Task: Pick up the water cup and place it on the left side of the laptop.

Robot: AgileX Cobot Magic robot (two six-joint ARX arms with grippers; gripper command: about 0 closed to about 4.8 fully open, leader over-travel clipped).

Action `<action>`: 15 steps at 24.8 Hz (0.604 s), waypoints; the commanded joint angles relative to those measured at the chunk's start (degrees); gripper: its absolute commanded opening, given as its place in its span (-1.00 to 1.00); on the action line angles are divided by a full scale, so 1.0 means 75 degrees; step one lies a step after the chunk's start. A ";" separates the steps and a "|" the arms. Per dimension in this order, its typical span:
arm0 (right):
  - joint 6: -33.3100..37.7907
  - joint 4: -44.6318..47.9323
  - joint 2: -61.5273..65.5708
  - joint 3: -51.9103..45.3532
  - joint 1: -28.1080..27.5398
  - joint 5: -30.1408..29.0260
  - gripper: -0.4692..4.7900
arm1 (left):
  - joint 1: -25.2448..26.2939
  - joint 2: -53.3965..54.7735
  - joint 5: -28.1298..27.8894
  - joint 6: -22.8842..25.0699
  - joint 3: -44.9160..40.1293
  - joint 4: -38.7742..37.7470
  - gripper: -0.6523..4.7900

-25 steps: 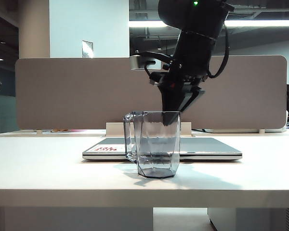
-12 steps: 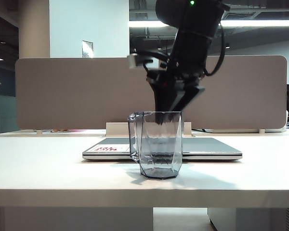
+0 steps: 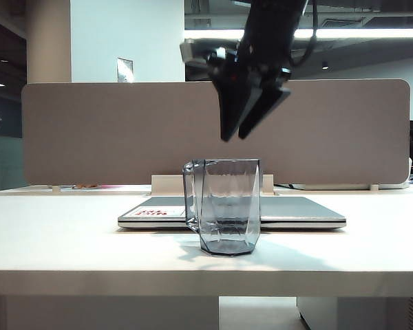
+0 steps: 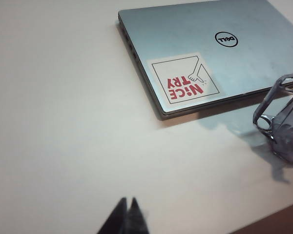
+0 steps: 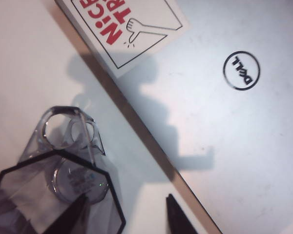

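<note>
The water cup (image 3: 224,206), a smoky transparent faceted mug, stands upright on the white table (image 3: 69,240), with its handle to the left in the exterior view. It stands in front of the closed silver laptop (image 3: 296,210), alongside its near edge. My right gripper (image 3: 233,136) hangs open well above the cup's rim, touching nothing. The right wrist view looks down on the cup (image 5: 58,190), the laptop (image 5: 224,112) and the open right gripper (image 5: 125,200). My left gripper (image 4: 128,201) is shut and empty over bare table, away from the laptop (image 4: 195,53) and the cup (image 4: 283,126).
A grey partition panel (image 3: 110,130) runs along the table's far edge. A white stand (image 3: 164,184) sits behind the laptop. The table's front edge (image 3: 206,275) lies just in front of the cup. A white sticker with red print (image 4: 184,80) marks one corner of the laptop lid.
My right gripper opened, let go of the cup and rose straight up clear of its rim. The cup settled on the table. The left arm kept still.
</note>
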 commanded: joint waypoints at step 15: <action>0.0624 -0.1693 -0.0845 0.0901 0.0003 0.0061 -0.85 | -0.0653 0.0868 0.0192 -0.0006 0.0044 0.1512 -0.78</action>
